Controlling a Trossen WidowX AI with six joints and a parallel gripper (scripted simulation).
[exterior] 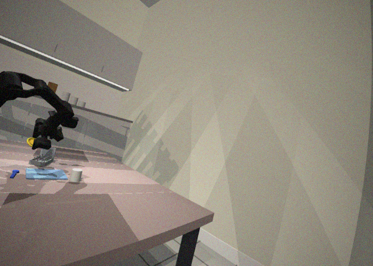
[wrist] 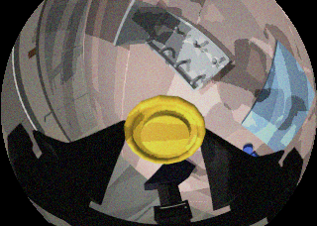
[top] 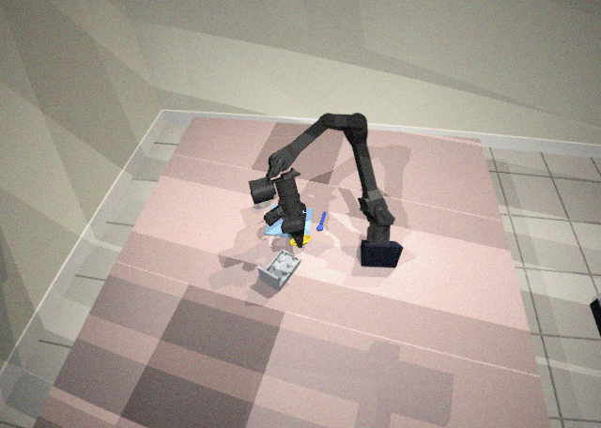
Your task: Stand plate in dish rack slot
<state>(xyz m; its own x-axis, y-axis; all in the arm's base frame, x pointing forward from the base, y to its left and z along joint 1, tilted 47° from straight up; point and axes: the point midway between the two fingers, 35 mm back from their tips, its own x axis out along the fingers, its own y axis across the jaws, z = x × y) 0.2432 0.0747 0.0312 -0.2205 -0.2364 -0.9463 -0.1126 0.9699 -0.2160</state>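
My gripper (top: 298, 240) (exterior: 35, 142) (wrist: 164, 130) is shut on the yellow plate (top: 294, 242) (exterior: 30, 141) (wrist: 164, 129) and holds it in the air above the table. The plate's round face fills the middle of the wrist view between the two dark fingers. The grey dish rack (top: 279, 267) (exterior: 42, 157) (wrist: 188, 55) with its rails stands on the table just below and ahead of the plate. In the exterior view the plate hangs a short way above the rack's near end.
A light blue mat (top: 274, 229) (exterior: 45, 173) (wrist: 280, 103) lies beside the rack. A small blue spoon (top: 321, 221) (exterior: 13, 173) lies next to the mat. A white cup (exterior: 76, 175) stands near the mat. The arm's base (top: 380, 253) sits to the right.
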